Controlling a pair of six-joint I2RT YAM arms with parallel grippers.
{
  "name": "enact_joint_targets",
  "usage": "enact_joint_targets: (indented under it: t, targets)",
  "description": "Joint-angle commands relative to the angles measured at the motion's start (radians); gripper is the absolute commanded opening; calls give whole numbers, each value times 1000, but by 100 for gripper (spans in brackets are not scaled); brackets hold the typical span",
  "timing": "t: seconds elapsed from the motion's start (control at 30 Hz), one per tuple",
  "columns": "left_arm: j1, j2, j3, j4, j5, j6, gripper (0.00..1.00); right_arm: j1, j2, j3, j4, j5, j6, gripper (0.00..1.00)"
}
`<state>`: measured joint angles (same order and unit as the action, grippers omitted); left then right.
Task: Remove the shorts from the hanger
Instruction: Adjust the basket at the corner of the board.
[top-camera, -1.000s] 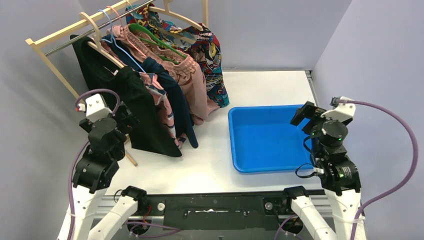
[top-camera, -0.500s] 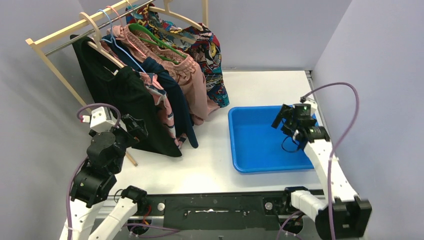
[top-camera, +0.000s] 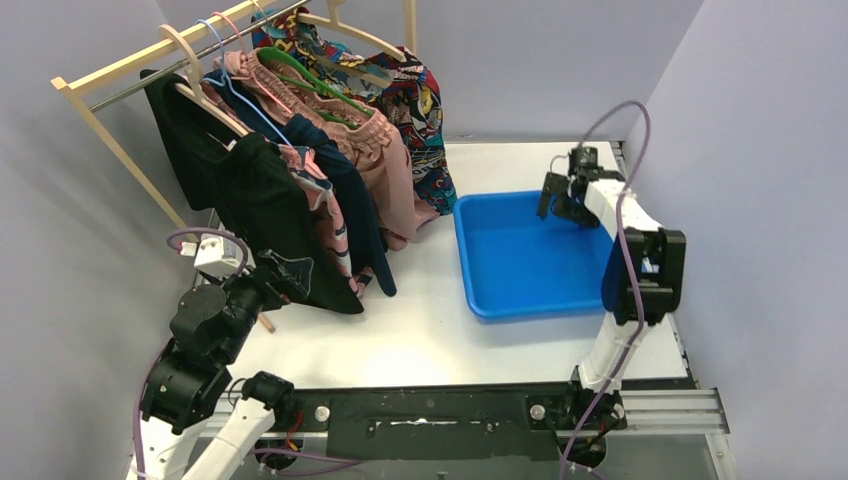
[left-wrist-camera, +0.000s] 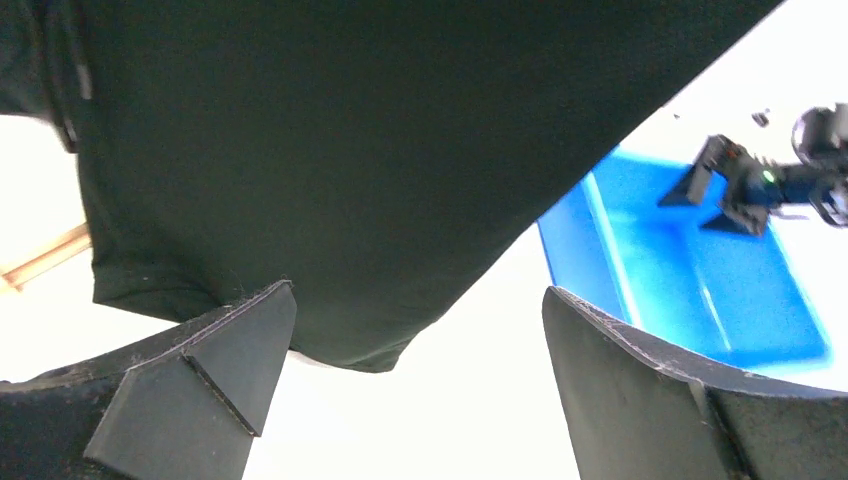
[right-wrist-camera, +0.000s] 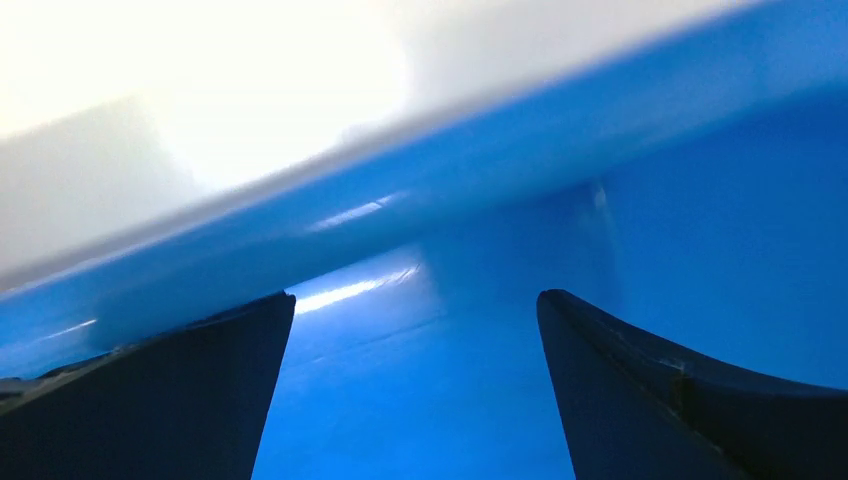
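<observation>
Several shorts hang on hangers from a wooden rack (top-camera: 110, 70) at the back left: black shorts (top-camera: 262, 215), pink shorts with navy print (top-camera: 330, 225), navy shorts (top-camera: 350, 195), dusty pink shorts (top-camera: 385, 160) and multicolour print shorts (top-camera: 425, 125). My left gripper (top-camera: 285, 275) is open, in front of the lower left part of the black shorts. In the left wrist view the black shorts (left-wrist-camera: 350, 150) fill the top, above my open gripper (left-wrist-camera: 415, 370). My right gripper (top-camera: 562, 198) is open and empty over the far right corner of the blue bin (top-camera: 480, 290).
The blue bin holds nothing and shows in the right wrist view (right-wrist-camera: 700, 200) and the left wrist view (left-wrist-camera: 640, 280). The rack's wooden leg (top-camera: 265, 322) slants to the table near my left arm. Grey walls close the left, back and right sides.
My right arm has stretched far forward, moving the gripper from the bin's right side to its far right corner. My left gripper has dropped lower and closer to the black shorts' hem.
</observation>
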<state>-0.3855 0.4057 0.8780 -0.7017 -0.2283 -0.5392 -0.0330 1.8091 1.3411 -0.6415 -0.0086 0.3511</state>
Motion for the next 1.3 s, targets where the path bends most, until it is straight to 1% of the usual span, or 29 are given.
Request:
enact_joint_targets:
  t: [0.0,0.07,0.1,0.17,0.2,0.23,0.27,0.33,0.4,0.47,0.5,0.53,0.6,0.67,0.73,0.8,0.87,1.0,1.07,1.1,1.17,1.27]
  targets:
    - [-7,2,9,86,144,19,98,88,130,234,55,180,-399,98]
    - [-7,8,15,89,183,30,98,130,142,233,140,256,-529,98]
    - [-7,12,18,90,198,36,98,139,134,230,166,281,-537,98]
    - [-8,17,21,88,227,49,98,150,74,198,202,315,-513,98]
    - [-8,18,21,86,240,56,98,158,11,162,218,324,-500,98]
    - [-8,21,21,84,248,59,98,166,-52,123,234,327,-472,98]
    - [-8,23,19,83,257,61,98,169,-116,94,235,309,-407,98]
    - [-9,25,7,95,272,63,98,174,-229,58,187,209,-227,98]
    - [-9,28,-9,115,277,58,98,179,-331,-6,166,14,-44,98]
    - [-9,34,-22,136,280,58,98,208,-425,-123,242,-190,108,98]
    - [-9,39,-25,145,280,58,98,245,-466,-182,302,-241,168,98]
    - [-9,43,-28,150,279,57,98,292,-493,-225,354,-252,206,99]
    - [-9,49,-32,157,276,57,98,412,-523,-257,368,-212,223,99]
    - [-9,46,-39,156,268,61,98,529,-520,-257,342,-156,246,99]
    - [-9,34,-51,153,254,66,98,621,-513,-259,333,-134,252,99]
    - [-9,16,-65,153,237,58,98,698,-499,-259,321,-74,241,99]
    - [-9,-6,-95,172,229,54,98,754,-459,-237,296,-53,223,100]
    - [-9,-41,-140,188,195,38,98,845,-335,-158,228,-64,179,100]
    - [-10,-61,-168,197,182,27,97,887,-268,-106,178,-25,168,100]
    - [-9,-70,-183,201,178,19,97,899,-237,-83,142,13,175,100]
    - [-10,-90,-213,206,170,6,97,911,-182,-54,59,139,213,100]
    - [-10,-118,-262,208,154,-20,97,911,-175,-75,-30,289,274,99]
